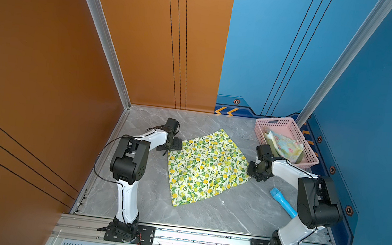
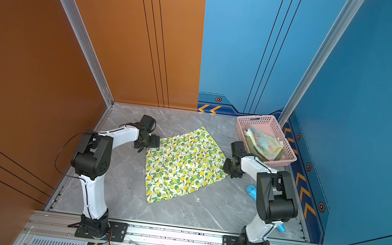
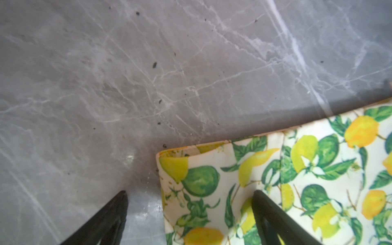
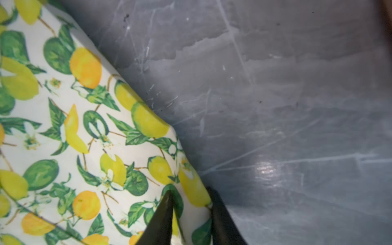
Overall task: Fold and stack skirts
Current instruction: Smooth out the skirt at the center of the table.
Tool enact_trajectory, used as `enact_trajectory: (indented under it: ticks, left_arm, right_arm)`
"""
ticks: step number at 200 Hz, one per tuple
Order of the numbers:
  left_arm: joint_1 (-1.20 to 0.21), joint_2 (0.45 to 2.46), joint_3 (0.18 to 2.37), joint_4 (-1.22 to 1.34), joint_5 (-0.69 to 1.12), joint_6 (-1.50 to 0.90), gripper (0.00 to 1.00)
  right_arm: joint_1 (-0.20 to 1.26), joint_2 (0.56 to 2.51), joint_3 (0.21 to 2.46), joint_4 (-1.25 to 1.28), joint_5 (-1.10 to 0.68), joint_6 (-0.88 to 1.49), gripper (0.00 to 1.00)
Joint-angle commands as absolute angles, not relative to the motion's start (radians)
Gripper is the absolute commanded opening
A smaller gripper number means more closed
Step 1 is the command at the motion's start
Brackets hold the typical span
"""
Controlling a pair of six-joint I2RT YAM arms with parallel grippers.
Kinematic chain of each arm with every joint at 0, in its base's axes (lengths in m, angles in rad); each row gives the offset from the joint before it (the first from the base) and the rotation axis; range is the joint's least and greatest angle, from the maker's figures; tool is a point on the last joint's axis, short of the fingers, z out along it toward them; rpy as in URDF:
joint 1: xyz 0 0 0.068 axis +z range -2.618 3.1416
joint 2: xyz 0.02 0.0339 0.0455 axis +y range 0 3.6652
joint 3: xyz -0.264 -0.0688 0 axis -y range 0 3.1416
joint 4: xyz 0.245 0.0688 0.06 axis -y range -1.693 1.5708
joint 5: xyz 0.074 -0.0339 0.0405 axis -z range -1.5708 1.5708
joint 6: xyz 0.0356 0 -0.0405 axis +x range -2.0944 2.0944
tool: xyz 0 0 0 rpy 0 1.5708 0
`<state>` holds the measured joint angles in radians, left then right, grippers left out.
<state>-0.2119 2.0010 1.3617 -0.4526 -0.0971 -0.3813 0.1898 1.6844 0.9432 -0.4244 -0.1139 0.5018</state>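
Skirt (image 1: 207,165) lies flat, right hand (image 4: 189,191) pinching its edge.

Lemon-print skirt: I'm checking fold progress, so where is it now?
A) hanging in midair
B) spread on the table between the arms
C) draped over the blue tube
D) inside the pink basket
B: the lemon-print skirt lies spread on the grey table, outside the pink basket.

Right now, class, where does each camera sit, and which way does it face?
Top views: high behind the robot, looking down on table, lemon skirt, basket; both arms show.
Left wrist: on left arm, facing down at skirt corner; open left hand shows.
Right wrist: on right arm, facing skirt edge; right hand shows.
All share the lemon skirt.
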Motion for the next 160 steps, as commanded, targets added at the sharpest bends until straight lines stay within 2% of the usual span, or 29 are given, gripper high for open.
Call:
enact_trajectory:
  ticks: [1,46,112,122,134,135,136,137,138,144,149,160]
  left_arm:
    - [-0.225,1.983,1.355,-0.479,-0.118,-0.361,0.91]
    - [-0.228,2.006,1.358,-0.474,-0.129,-0.361,0.87]
    - [-0.227,2.017,1.359,-0.468,-0.124,-0.36,0.88]
    - [-0.228,2.016,1.359,-0.468,-0.123,-0.361,0.87]
    - [-0.23,2.012,1.359,-0.468,-0.121,-0.362,0.87]
    - [-0.23,2.011,1.358,-0.468,-0.12,-0.362,0.87]
    - [-0.23,2.011,1.358,-0.467,-0.121,-0.362,0.88]
    - [-0.231,2.01,1.358,-0.467,-0.121,-0.36,0.87]
    - [-0.231,2.01,1.358,-0.468,-0.121,-0.36,0.87]
    - [-0.231,2.007,1.356,-0.468,-0.121,-0.36,0.87]
    - [-0.231,2.004,1.356,-0.468,-0.121,-0.36,0.88]
    - [-0.231,1.996,1.354,-0.468,-0.123,-0.359,0.87]
  right_arm:
    - [0.189,1.619,0.939,-0.393,-0.137,0.515,0.01]
    - [0.264,1.505,1.027,-0.472,-0.004,0.502,0.0]
    - [0.35,1.473,1.16,-0.574,0.122,0.48,0.0]
    - [0.347,1.479,1.162,-0.586,0.131,0.48,0.08]
    - [0.345,1.483,1.166,-0.606,0.158,0.479,0.39]
    - [0.344,1.483,1.164,-0.61,0.163,0.479,0.45]
    - [0.344,1.483,1.164,-0.61,0.163,0.479,0.45]
    - [0.344,1.482,1.164,-0.614,0.17,0.477,0.49]
    - [0.344,1.482,1.164,-0.614,0.17,0.477,0.49]
    - [0.341,1.48,1.163,-0.623,0.188,0.476,0.64]
    - [0.34,1.476,1.16,-0.629,0.201,0.476,0.71]
    - [0.336,1.466,1.157,-0.635,0.221,0.474,0.79]
